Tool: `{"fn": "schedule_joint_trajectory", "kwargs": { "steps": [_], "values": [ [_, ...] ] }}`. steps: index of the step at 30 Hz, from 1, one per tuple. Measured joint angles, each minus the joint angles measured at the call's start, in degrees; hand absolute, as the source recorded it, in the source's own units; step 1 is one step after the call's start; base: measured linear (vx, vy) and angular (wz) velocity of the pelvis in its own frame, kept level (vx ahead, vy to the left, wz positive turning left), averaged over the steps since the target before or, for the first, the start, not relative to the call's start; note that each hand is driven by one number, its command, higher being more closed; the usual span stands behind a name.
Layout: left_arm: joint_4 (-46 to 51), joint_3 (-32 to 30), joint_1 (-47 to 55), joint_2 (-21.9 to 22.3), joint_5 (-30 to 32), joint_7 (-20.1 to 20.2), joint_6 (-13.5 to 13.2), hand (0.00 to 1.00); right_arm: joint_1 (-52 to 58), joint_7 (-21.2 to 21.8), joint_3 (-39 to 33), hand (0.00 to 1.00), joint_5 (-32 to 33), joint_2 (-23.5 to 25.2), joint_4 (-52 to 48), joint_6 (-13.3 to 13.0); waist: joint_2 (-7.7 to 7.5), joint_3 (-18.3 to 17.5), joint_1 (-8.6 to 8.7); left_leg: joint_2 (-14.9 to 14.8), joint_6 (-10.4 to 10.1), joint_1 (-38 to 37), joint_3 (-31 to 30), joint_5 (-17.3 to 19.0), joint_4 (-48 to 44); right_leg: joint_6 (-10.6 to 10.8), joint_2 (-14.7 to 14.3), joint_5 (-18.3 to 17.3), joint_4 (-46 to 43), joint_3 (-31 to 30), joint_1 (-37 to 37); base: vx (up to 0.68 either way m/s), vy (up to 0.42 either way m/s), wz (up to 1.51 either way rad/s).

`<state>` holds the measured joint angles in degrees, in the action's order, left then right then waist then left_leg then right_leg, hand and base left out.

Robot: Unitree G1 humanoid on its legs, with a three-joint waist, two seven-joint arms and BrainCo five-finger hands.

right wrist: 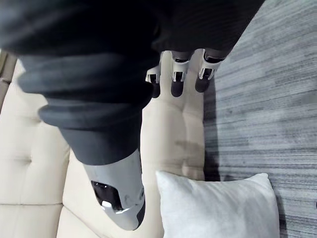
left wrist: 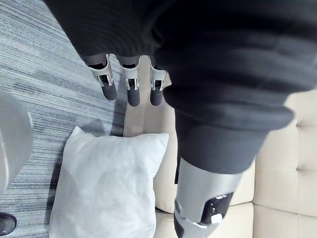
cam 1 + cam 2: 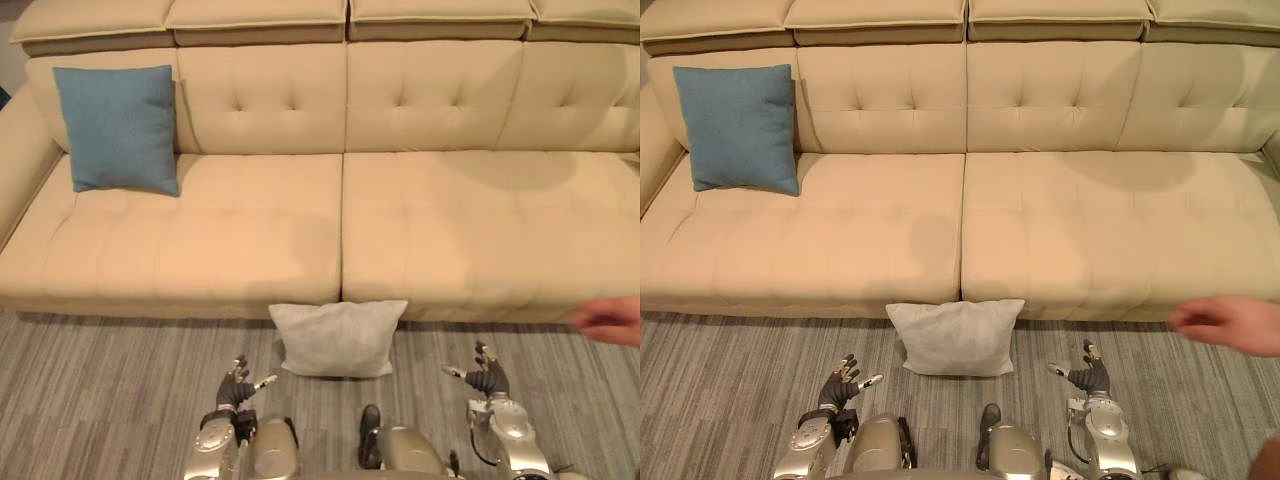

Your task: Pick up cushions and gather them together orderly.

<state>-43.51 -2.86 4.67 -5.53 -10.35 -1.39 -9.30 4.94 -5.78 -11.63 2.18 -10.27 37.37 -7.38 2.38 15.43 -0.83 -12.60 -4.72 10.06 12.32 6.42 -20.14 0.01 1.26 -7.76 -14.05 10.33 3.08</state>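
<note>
A long beige sofa (image 3: 400, 230) stands on grey striped carpet (image 3: 100, 400). The white cushion (image 3: 338, 338) sits on the carpet, leaning against the sofa's front. From it, the blue cushion (image 3: 118, 128) is at ten o'clock, propped on the seat against the backrest. The left hand (image 3: 237, 388) hovers at eight o'clock and the right hand (image 3: 487, 375) at three, both with fingers spread and empty. A person's hand (image 3: 1230, 323) reaches in at three o'clock.

A sofa (image 3: 430, 220) spans the frame, with the first cushion (image 3: 118, 128) on its seat against the backrest, upper left. The second cushion (image 3: 338, 338) stands on the floor (image 3: 100, 400) at lower centre against the sofa's front, between the left hand (image 3: 236, 388) and the right hand (image 3: 487, 378). A person's hand (image 3: 610, 320) is at the right edge.
</note>
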Motion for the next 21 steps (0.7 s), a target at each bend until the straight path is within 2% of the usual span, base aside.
{"fn": "schedule_joint_trajectory", "kwargs": {
  "steps": [2,5,10,12,14,15,21],
  "values": [
    [-1.03,-0.01,-1.07,-0.32,0.04,-0.03,-0.01,0.00,1.21,-0.26,0.20,0.00,-0.04,1.14,0.29,0.09,-1.39,0.02,0.02,2.27,-0.06,-0.65,0.28,-0.16,1.07,1.53,2.19,-1.01,-0.49,-0.81,0.28,0.19,0.144,0.01],
    [-1.70,-0.09,-1.31,-0.89,0.05,-0.23,0.00,0.00,-0.60,-0.44,1.59,0.00,-0.10,1.15,2.30,0.10,-1.60,0.51,-0.16,3.90,1.27,0.31,1.98,0.76,1.24,2.85,3.95,-1.86,-2.20,-2.45,3.20,0.08,0.116,-0.16],
    [-1.96,-0.10,-8.69,-3.25,-0.71,-2.64,-0.08,0.00,-9.85,-2.22,3.19,0.00,0.29,1.36,3.07,-0.01,-1.57,5.75,-0.67,2.47,3.10,12.07,2.29,2.57,-6.57,2.92,3.95,-2.17,-9.78,-4.39,15.45,-0.08,0.075,-0.18],
    [-2.04,-0.23,-13.26,-3.15,-2.65,-3.90,-0.23,0.00,-13.38,-3.84,3.33,0.00,2.50,1.30,3.45,-0.08,-1.63,8.67,-1.21,1.60,3.51,17.08,2.24,4.42,-11.12,2.94,4.04,-3.70,-14.82,-5.16,20.96,-0.18,0.051,-0.15],
    [-2.15,-2.01,-17.35,-2.83,-3.81,-4.60,-0.67,0.00,-17.28,-4.65,3.70,0.00,4.54,1.25,4.54,-0.07,-1.94,9.80,-1.42,0.91,4.22,24.29,1.92,6.07,-15.59,2.96,4.02,-4.95,-19.65,-5.75,28.62,-0.22,0.047,-0.15],
    [-2.14,-2.94,-20.18,-2.64,-4.89,-5.23,-0.95,0.00,-20.14,-5.73,3.77,0.00,5.29,1.26,4.56,-0.01,-1.84,11.05,-1.38,0.53,4.51,28.74,1.72,6.22,-17.84,2.95,4.24,-4.98,-21.86,-6.12,33.10,-0.18,0.042,-0.08],
    [-1.50,-4.78,-29.18,-1.44,-7.13,-6.86,-1.21,0.00,-32.30,-8.76,5.77,0.00,6.94,1.20,4.49,-0.02,-1.90,14.98,-1.34,-0.48,5.05,41.67,1.65,6.13,-22.97,2.98,4.33,-4.61,-27.07,-7.26,46.45,-0.09,0.015,-0.08]
  ]
}}
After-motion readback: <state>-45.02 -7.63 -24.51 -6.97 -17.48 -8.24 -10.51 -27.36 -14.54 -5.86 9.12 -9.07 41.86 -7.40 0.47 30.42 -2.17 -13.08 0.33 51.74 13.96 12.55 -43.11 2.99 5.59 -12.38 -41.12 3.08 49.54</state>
